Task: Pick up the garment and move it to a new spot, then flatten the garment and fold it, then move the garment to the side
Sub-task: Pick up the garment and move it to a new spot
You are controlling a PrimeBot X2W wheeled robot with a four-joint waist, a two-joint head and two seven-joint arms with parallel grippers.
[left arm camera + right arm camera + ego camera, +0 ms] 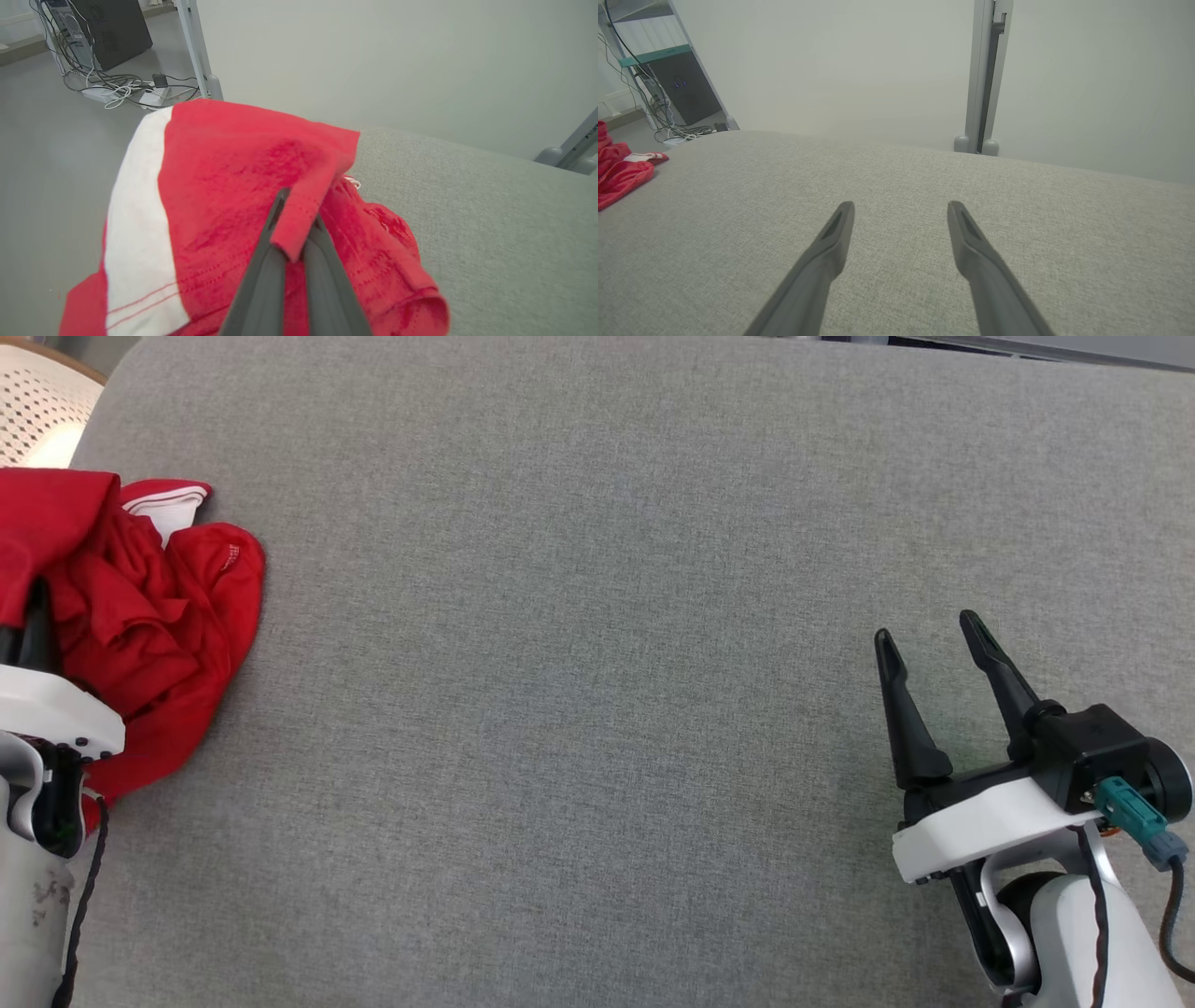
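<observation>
Pinching the red garment's (224, 186) hem, my left gripper (299, 219) is clamped together, plain from its wrist; head view adds my right gripper (924, 627), fingers apart over the grey worktop (560, 709).

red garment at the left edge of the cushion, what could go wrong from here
1. The left gripper pinches only a narrow fold of hem on the red garment, so the cloth may slip out on lifting.
2. The garment lies bunched at the grey cushion's left edge; if dropped, it could slide to the floor.
3. The right gripper stands open far across the cushion, so a one-point lift may leave it tangled.
</observation>
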